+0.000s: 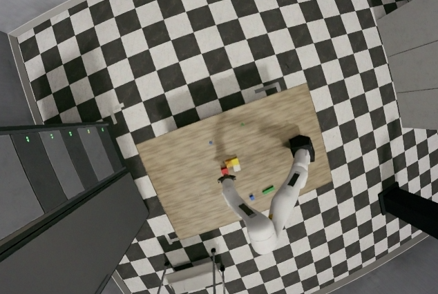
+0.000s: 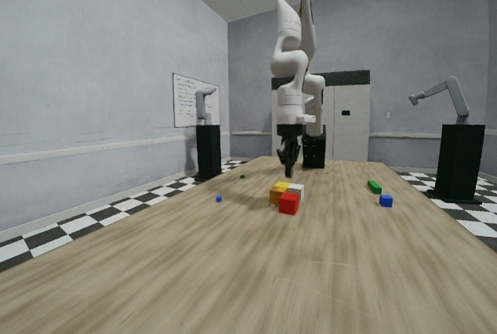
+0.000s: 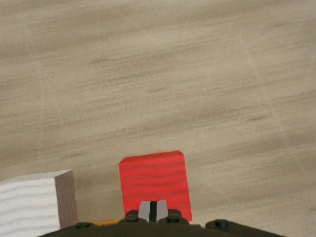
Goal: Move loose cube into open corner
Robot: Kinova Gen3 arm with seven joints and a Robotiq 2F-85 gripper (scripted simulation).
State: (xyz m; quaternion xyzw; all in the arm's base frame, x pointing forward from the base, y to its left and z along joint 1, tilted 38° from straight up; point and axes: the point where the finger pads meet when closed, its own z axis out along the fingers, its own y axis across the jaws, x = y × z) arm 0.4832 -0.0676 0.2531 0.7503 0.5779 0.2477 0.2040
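Pale blue-grey walls [image 2: 100, 61] enclose a floor of black and white checkered tiles [image 1: 184, 36], with a white rail along the left wall and a whiteboard [image 2: 185, 99] hung on it at about 9 o'clock in the exterior view. A light wooden table top [image 2: 248, 266] fills the foreground, and behind it at 12 o'clock stands a white double-door cabinet [image 2: 349, 121] with a dark top band. Black pedestals [image 2: 459, 161] stand at 3 o'clock and at 9 o'clock, and from above a row of dark cabinets [image 1: 60, 149] with small green lights lies at 8 o'clock.

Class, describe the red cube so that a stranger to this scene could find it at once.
Start at the long wooden table, then the cluster of small cubes under the white arm's shut black gripper. The red cube sits beside orange, yellow and white ones; it alone is red.
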